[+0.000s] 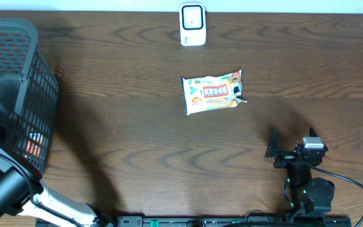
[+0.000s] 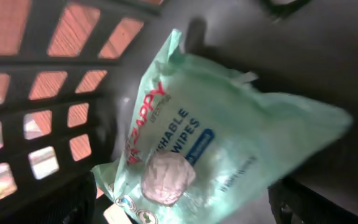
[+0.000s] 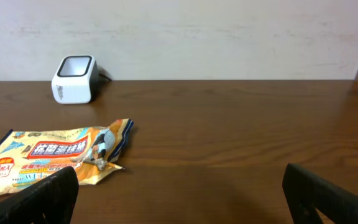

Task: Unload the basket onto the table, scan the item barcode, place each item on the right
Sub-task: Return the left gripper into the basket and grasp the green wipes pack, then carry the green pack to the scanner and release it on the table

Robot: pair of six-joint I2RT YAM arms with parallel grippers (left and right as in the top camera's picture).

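At the far left the black mesh basket (image 1: 43,113) stands on the surface (image 1: 118,126), and the left arm reaches down into it. In its wrist view the left gripper (image 2: 182,190) is spread wide, its dark fingers (image 2: 73,202) at the two lower corners of the view. The green wipes pack (image 2: 229,137) lies inside the basket directly ahead, its lower end between them, with no pinch visible. Its long axis slants from lower left to upper right across the gap. This seems the item to be lifted out, and the left arm is clearly the nearer.

Mid-surface lies a packet (image 1: 212,93) of wet wipes. The white scanner (image 1: 193,25) stands beyond it at the far edge.

At lower right the right gripper (image 1: 293,144) hangs fully spread and empty, well apart from the basket.
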